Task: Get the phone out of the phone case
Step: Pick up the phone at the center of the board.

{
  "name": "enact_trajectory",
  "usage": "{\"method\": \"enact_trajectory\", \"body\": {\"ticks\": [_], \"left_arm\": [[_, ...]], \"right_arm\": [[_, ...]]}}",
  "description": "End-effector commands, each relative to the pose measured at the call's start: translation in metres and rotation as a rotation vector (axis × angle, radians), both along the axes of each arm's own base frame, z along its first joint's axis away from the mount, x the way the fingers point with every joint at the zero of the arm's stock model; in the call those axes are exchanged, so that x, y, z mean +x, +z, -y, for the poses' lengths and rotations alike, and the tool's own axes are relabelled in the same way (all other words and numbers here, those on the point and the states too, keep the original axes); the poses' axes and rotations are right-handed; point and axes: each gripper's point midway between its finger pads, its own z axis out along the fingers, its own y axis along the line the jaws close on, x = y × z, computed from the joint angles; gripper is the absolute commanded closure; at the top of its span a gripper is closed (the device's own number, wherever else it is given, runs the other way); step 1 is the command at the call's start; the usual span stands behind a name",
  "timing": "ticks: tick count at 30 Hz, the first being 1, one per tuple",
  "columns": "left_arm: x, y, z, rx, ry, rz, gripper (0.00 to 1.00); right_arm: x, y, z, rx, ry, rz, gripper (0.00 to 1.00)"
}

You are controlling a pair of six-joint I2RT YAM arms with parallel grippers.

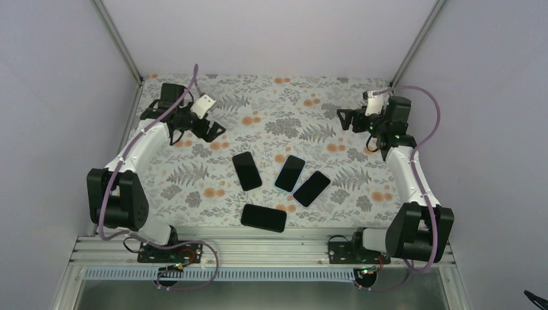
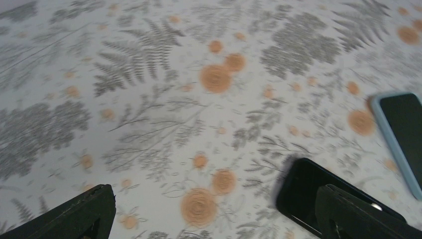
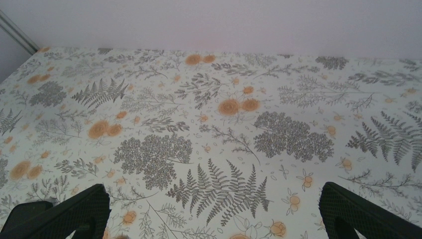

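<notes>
**Reach under way: both pairs of fingers spread, nothing held**

The opening reach is judged to be the step in hand. Nothing is gripped, and the phone is not yet out of its case. The left fingers [image 2: 82, 214] are spread wide over bare cloth, and the right fingers [image 3: 74, 209] are likewise spread, with nothing between either pair.

From above, four flat, dark, round-cornered phones [image 1: 263, 217] are seen on the bench [image 1: 194, 187], all nearer the arm bases than either pair of fingers.

In the left wrist view a glossy black phone [image 2: 301, 186] lies just beside one left finger and is partly hidden by it. Past it, on the same side, a cased phone [image 2: 405, 124] is seen, its dark glass framed by a pale blue rim that looks soft and rubbery. The bench is covered by a matte cloth printed with grey ferns and orange blooms.

The next move is judged to call for one pair pinning the case while the other peels a corner of the rim off the glass.
</notes>
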Motion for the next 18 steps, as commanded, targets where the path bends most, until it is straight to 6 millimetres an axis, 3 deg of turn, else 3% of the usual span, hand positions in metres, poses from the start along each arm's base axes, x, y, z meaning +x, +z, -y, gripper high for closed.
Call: {"method": "enact_trajectory", "body": {"ticks": [1, 8, 18], "left_arm": [[-0.046, 0.0, 0.034, 0.053, -0.274, 0.053, 0.0], [-0.123, -0.022, 0.082, 0.145, -0.612, 0.091, 0.0], [-0.206, -0.054, 0.119, 0.199, -0.943, 0.098, 0.0]], "right_arm": [[0.002, 0.019, -0.005, -0.01, 0.017, 0.042, 0.01], [-0.003, 0.024, -0.022, 0.029, 0.122, 0.012, 0.01], [-0.002, 0.025, -0.022, 0.038, 0.113, -0.005, 0.01]]}}
